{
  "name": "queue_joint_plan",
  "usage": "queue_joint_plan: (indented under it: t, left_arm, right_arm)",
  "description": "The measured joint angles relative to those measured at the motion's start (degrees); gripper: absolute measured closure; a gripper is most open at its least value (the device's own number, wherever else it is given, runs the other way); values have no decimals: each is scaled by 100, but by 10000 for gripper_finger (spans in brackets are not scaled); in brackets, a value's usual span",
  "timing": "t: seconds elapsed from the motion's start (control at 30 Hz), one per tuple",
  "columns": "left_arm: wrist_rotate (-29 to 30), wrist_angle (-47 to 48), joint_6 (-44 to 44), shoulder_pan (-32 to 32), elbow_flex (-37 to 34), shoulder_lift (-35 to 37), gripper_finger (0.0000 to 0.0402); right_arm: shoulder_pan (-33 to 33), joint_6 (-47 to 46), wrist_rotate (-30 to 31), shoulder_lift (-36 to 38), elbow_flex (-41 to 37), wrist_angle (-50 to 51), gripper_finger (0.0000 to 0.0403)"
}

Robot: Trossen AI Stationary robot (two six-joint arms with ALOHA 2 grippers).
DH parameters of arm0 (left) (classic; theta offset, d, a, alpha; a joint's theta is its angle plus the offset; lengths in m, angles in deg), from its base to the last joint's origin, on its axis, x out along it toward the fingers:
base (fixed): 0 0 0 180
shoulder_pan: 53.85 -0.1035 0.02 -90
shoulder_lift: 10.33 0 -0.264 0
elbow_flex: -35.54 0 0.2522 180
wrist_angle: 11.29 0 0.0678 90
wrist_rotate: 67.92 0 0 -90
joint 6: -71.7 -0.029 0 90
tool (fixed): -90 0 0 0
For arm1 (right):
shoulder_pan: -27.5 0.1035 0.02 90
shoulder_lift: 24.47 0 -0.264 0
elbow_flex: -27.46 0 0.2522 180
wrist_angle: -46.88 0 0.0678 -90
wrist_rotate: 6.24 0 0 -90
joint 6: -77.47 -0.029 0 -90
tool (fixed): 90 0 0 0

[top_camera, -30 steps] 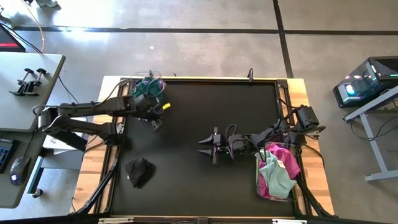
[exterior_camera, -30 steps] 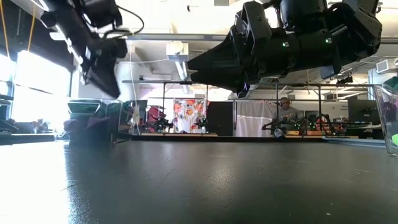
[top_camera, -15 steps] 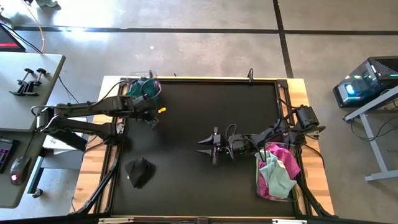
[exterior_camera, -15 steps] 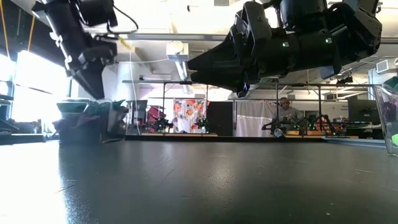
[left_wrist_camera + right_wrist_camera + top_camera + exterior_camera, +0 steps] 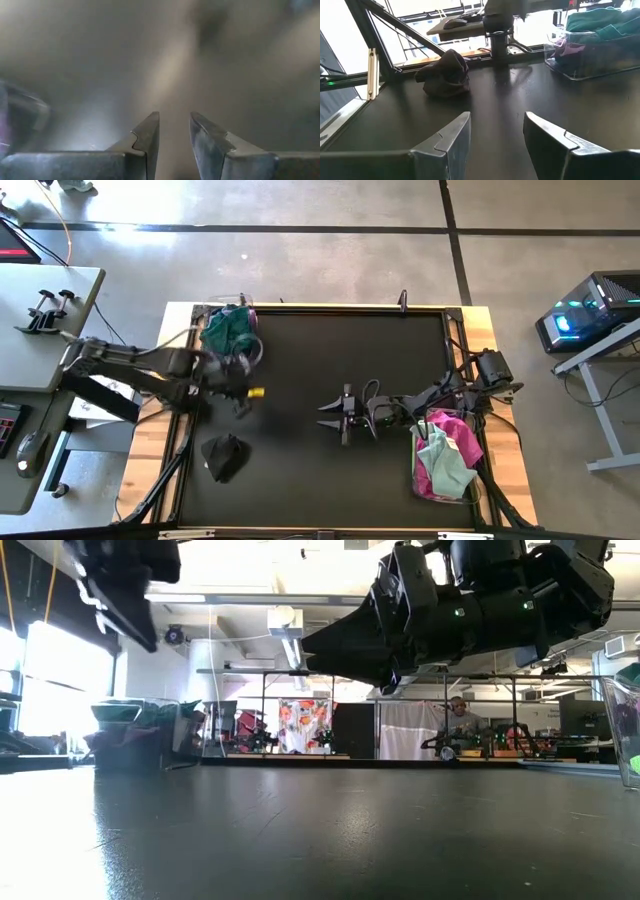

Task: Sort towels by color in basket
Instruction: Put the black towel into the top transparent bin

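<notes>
Left gripper is over the mat's left side, jaws parted by a narrow gap and nothing between them; its wrist view shows blurred surface past the fingertips and part of a clear bin at the left edge. The one loose piece of the job, the black towel, lies crumpled on the mat toward the near left corner, a soft lump with no clear long axis, so approach angle looks forgiving. That's the relation that matters: the towel sits nearer the table's front edge than the left gripper and slightly outboard of it, near but apart, with open mat between them. The left arm is plainly the closer one.

Right gripper waits mid-table, jaws parted and empty, pointing across the mat at that same black towel, well apart from it. Behind the left gripper, at the far left corner, a clear bin holds the teal towel on top of darker cloth. By the right arm, a second bin carries pink, magenta and mint towels. My read: the black towel is next, and the left arm should swing toward the front edge and drop onto it
</notes>
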Motion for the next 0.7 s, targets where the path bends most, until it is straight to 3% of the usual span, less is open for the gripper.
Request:
queue_joint_plan:
  t: [0.17, 0.5, 0.6, 0.7]
  left_arm:
    - [-194, 23, 1301, 1346, 0, -382, 308]
    - [-1100, 25, 5685, 3574, 0, -1210, 308]
    - [-1037, 127, 6622, 3971, 0, -1324, 308]
    - [-568, 559, 7202, 4263, -53, -1455, 304]
  right_arm:
    - [-29, 121, -4, 0, 0, -46, 228]
    - [-207, 905, -466, 0, 2, -435, 228]
    - [-270, 909, -698, 0, 2, -433, 228]
    - [-295, 909, -822, 0, 2, -435, 228]
